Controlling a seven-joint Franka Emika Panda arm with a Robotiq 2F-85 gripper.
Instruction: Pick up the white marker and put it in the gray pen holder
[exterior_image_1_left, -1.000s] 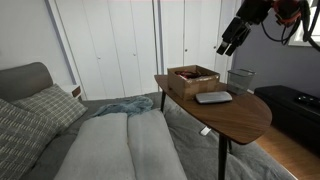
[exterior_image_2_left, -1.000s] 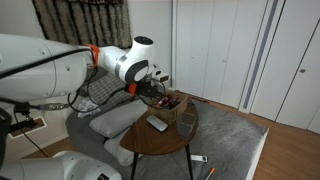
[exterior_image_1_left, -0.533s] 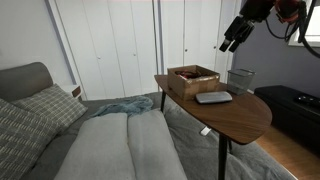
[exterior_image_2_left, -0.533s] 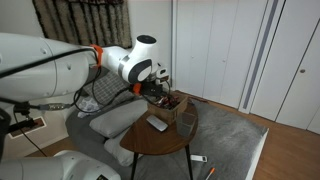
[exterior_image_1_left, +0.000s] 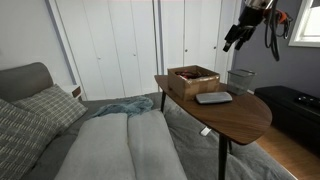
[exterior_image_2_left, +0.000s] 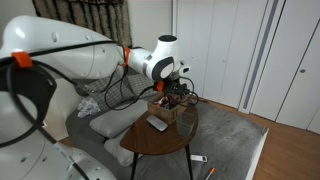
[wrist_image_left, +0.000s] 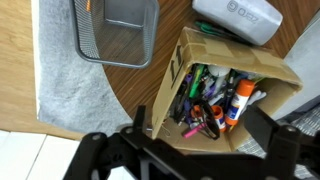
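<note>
A: How many containers are shown on the table (exterior_image_1_left: 238, 116)?

B: Two are counted: one mesh pen holder (wrist_image_left: 100, 40) and one cardboard box (wrist_image_left: 168, 88). One flat grey slab (wrist_image_left: 245, 20) is also seen. The pens (wrist_image_left: 205, 100) inside the box cannot be counted.

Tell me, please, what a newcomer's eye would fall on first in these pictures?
Probably the cardboard box, crammed with colourful pens, filling the wrist view below the open gripper. Next to it on the wooden table sit the gray pen holder and a flat grey slab. In an exterior view the white arm looms over the table.
</note>
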